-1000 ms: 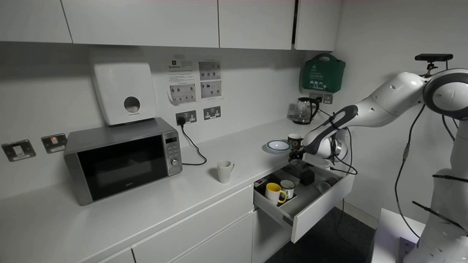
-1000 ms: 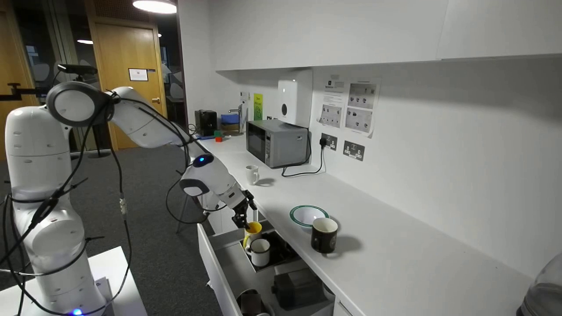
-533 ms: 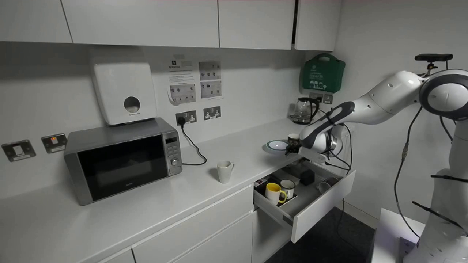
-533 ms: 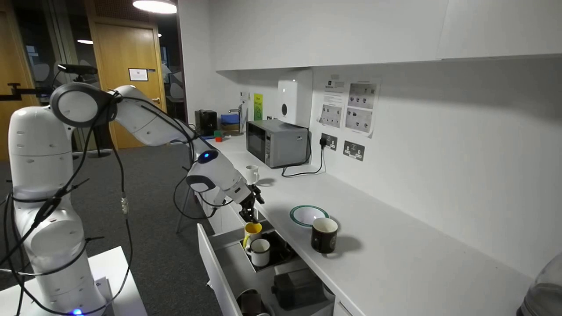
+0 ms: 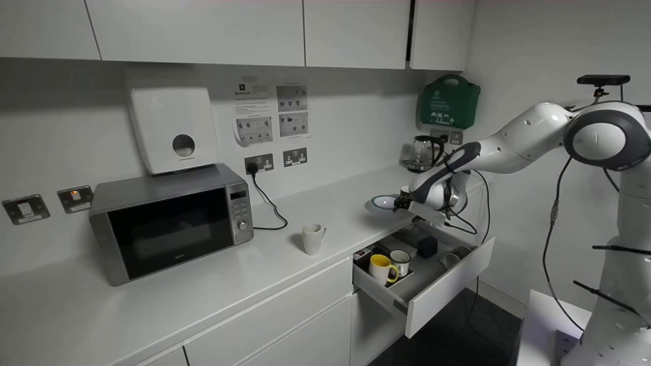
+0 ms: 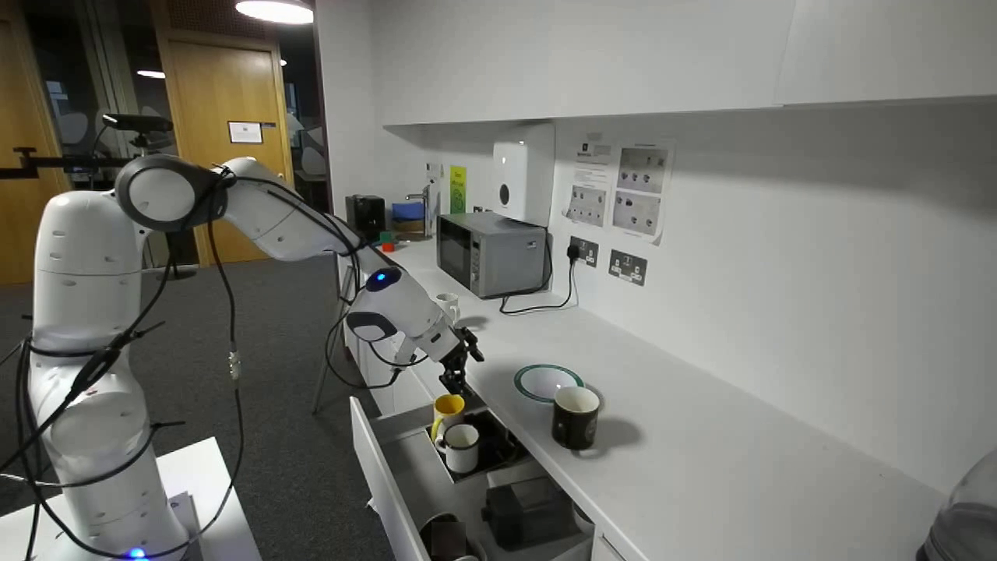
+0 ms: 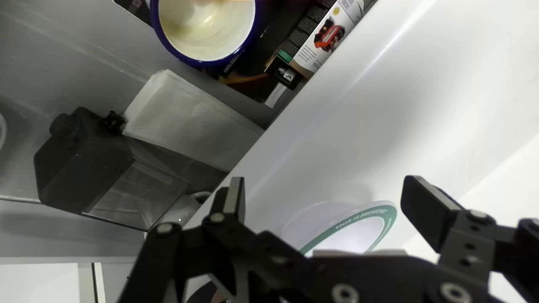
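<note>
Gripper: the gripper (image 7: 323, 195) is found open, its jaws standing wide apart; it is held by the arm (image 6: 401, 304), tilted downward, near the front edge of the counter (image 6: 740, 475).
Bowl: a white bowl (image 7: 356, 237) with a green lettered rim is set upright on the counter, apart from the gripper; in the wrist view it is framed between the jaws, and "THIS IS BREAKFAST" can be read on the rim.
Black mug: a black mug (image 6: 575, 422) is stood upright just beside the bowl; whether the two touch cannot be told.
Drawer: the drawer (image 5: 450, 288) is pulled out beneath the counter.
Drawer contents: a yellow-lined mug (image 5: 379, 272) and a blue-rimmed mug (image 7: 206, 29) are placed side by side at dark printed packaging (image 7: 252, 80); a dark container (image 7: 80, 162) and a flat white packet (image 7: 189, 120) are laid nearby.
Worktop: a white mug (image 5: 312, 240) is stood near the microwave (image 5: 173, 223); in an exterior view, a kettle (image 5: 421, 155) is partly covered by the arm.
Wall: a green first aid kit (image 5: 450, 104) is mounted above the kettle.
</note>
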Motion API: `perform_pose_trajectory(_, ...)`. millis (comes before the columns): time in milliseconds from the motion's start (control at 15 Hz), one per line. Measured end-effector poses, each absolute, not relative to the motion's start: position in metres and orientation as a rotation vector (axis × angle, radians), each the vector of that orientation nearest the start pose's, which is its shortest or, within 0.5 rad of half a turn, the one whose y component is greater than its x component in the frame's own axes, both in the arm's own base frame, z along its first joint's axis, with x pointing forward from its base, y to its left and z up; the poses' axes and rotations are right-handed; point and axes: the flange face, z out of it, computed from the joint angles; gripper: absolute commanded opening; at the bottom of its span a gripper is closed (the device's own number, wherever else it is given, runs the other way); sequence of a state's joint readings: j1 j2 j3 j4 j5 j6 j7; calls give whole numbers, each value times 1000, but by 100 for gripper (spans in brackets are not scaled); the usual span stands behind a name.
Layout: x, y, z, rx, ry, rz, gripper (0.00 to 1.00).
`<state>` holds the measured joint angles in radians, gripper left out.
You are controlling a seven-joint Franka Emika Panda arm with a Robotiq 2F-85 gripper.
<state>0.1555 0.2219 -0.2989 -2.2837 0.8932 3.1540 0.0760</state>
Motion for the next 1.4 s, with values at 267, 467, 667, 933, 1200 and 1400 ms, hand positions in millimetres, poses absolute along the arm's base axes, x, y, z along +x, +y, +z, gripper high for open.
perform_pose_trajectory(267, 552, -156, 318, -2397, 1463, -935, 100)
perform_pose_trajectory(467, 560, -163, 316, -2395, 1472, -951, 100)
perform_pose_trajectory(667, 567, -167, 315, -2392, 1478, -963, 100)
perform_pose_trajectory(933, 575, -171, 314, -2371, 1498, -973, 100)
perform_pose_trajectory(1200, 584, -172, 310, -2345, 1515, -975, 100)
perform_pose_trajectory(1400, 589, -175, 306, -2331, 1530, -975, 100)
